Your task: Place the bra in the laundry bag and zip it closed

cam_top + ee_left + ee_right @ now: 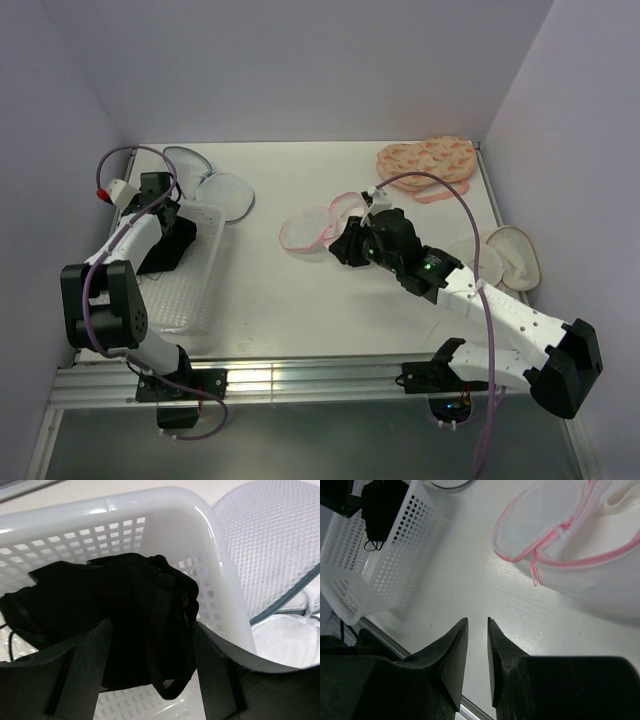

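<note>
At the far left, the white plastic basket [200, 290] sat on the table [300, 320] with the left gripper [165, 245] reaching down into it. In the left wrist view its fingers [85, 665] stood apart on either side of the bra [125, 595], a bunched black bundle that filled the gap. Whether they were pressing it or only bracketing it could not be told. A strap loop hung below the bundle, close to the perforated basket floor.

Just beyond the basket's far end lay a white mesh pouch with grey trim [225, 195], which was not the target.

Near the middle of the frame the laundry bag [310, 228] lay open like a clamshell, pink zipper edge up and both halves exposed. The right gripper [342, 245] hovered just beside it, its fingers [455, 655] drawn almost together with nothing between them. An orange patterned pouch [425, 157] rested at the upper right.

The step in hand looked like getting the bra out of the basket. It would go best with a firm pinch on the thick middle of the bundle and a straight lift, so that the strap cleared the basket wall and its holes. The carry should then run rightward past the grey pouch. The right fingers could steady the pink rim so the mesh stayed open.
</note>
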`<control>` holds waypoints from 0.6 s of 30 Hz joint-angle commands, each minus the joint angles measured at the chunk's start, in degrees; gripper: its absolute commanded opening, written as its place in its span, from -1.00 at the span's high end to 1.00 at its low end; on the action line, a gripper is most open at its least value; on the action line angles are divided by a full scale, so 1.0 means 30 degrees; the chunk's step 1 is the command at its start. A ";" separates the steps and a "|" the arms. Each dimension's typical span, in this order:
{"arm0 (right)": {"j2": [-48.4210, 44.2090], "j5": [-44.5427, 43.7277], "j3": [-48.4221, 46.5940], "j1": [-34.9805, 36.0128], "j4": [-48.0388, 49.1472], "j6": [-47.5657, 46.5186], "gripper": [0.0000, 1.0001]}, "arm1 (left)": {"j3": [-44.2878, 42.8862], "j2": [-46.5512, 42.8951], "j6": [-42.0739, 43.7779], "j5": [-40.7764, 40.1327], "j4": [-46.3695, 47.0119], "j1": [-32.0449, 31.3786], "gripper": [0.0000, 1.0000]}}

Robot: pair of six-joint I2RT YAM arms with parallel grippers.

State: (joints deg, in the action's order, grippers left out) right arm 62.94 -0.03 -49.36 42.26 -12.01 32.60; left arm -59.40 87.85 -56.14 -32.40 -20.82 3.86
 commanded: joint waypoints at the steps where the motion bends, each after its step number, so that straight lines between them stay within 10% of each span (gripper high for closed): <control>1: -0.1173 -0.0866 0.0691 0.0151 0.0810 0.0383 0.41 | -0.0622 0.0596 0.0140 0.0605 0.1020 0.0091 -0.40; 8: -0.2141 -0.1278 0.1396 0.0151 0.0401 0.0354 0.41 | -0.0592 0.1389 -0.0270 0.0986 0.1256 0.0091 -0.05; 18: -0.3107 -0.1279 0.1952 0.0180 0.0136 0.0325 0.41 | -0.0826 -0.0511 0.0343 0.1864 0.1197 0.0091 1.00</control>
State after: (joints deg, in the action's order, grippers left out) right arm 55.35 -3.22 -44.42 42.41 -12.34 33.58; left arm -59.48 91.53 -56.27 -28.29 -18.28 3.95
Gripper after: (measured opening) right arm 0.296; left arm 0.023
